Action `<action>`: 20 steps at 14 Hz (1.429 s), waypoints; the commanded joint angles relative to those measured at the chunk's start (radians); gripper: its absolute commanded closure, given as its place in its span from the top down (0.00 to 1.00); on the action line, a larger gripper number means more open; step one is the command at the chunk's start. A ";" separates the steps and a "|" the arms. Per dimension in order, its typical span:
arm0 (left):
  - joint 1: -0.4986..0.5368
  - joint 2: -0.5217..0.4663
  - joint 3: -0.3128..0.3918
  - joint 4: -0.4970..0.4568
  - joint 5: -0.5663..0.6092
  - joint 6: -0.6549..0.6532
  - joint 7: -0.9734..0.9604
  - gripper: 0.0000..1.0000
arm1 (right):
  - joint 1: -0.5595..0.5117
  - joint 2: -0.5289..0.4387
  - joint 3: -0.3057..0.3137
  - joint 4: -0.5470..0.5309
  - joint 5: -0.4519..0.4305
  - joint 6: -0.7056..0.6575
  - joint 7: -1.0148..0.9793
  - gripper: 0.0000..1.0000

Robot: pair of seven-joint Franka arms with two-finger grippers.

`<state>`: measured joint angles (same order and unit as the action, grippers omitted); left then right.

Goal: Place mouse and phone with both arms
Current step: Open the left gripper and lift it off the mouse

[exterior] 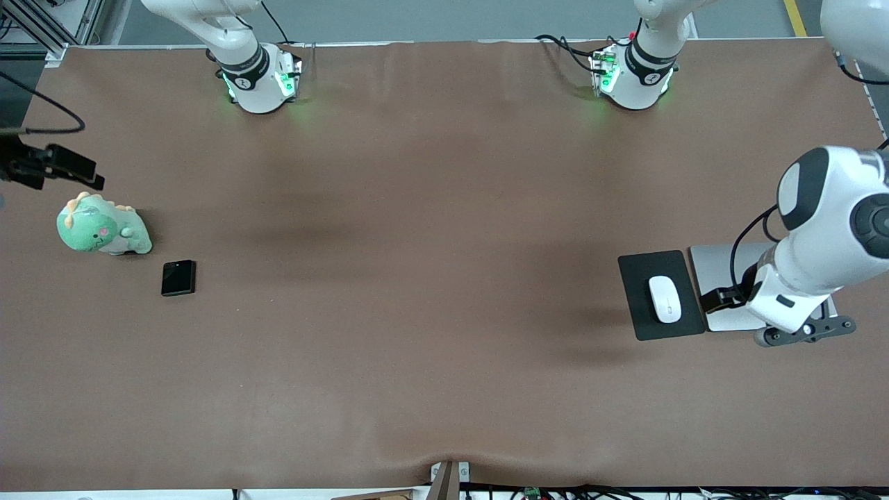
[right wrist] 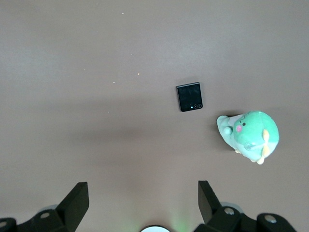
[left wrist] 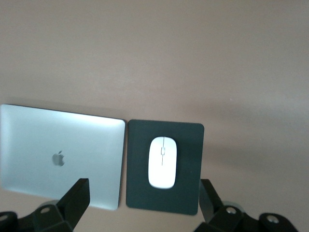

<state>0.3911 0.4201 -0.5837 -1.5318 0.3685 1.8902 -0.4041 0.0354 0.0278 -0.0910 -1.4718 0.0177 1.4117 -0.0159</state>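
Small white oval glossy mouse (exterior: 665,299) lies flat on a matte black rectangular pad (exterior: 640,316), at the left arm's end of the brown cloth-covered counter (exterior: 417,278). A closed silver laptop (left wrist: 29,145) lies just beside the pad. Small black, nearly square glossy phone (exterior: 178,278) lies flat on the counter at the right arm's end, near a green plush dinosaur toy (exterior: 101,227) but not touching it, and nearer the front camera than the toy.

Left gripper (left wrist: 142,205) hangs over the laptop and pad edge, fingers (left wrist: 77,197) spread wide, holding nothing. Right gripper (right wrist: 142,205) is high over the counter near the phone and toy, fingers (right wrist: 77,200) also apart and empty.

Handling guess: mouse looks light, rigid and slick, with a domed shell. Best pinched across its two long sides at mid-body, low down, so the fingers don't slide up the curve. The pad may give some grip underneath but could shift.

Phone looks thin, stiff, glossy and a bit heavier, and is probably the fragile one. It sits flush on the cloth with little edge to catch. Take it across two opposite edges, squared to its sides, and keep off the camera dots (right wrist: 195,107). Risk: fingers skating off the smooth edges, or brushing the toy on approach.
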 commanded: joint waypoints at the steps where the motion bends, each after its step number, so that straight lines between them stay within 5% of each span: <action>1: 0.011 -0.088 -0.022 0.009 -0.043 -0.077 0.028 1.00 | 0.000 -0.035 0.004 -0.032 -0.025 0.012 0.028 1.00; 6: 0.012 -0.231 0.020 0.002 -0.195 -0.186 0.171 1.00 | -0.048 -0.031 0.033 -0.032 -0.008 0.021 0.037 1.00; 15: -0.354 -0.431 0.461 -0.045 -0.376 -0.342 0.214 1.00 | -0.038 -0.025 0.033 -0.024 -0.018 0.024 0.067 1.00; 20: -0.363 -0.511 0.462 -0.114 -0.387 -0.362 0.212 1.00 | -0.042 -0.022 0.031 -0.027 -0.012 0.072 0.065 1.00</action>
<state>0.0400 -0.0473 -0.1333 -1.6031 0.0061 1.5291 -0.1990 0.0092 0.0096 -0.0733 -1.4905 0.0154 1.4682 0.0339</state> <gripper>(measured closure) 0.000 0.000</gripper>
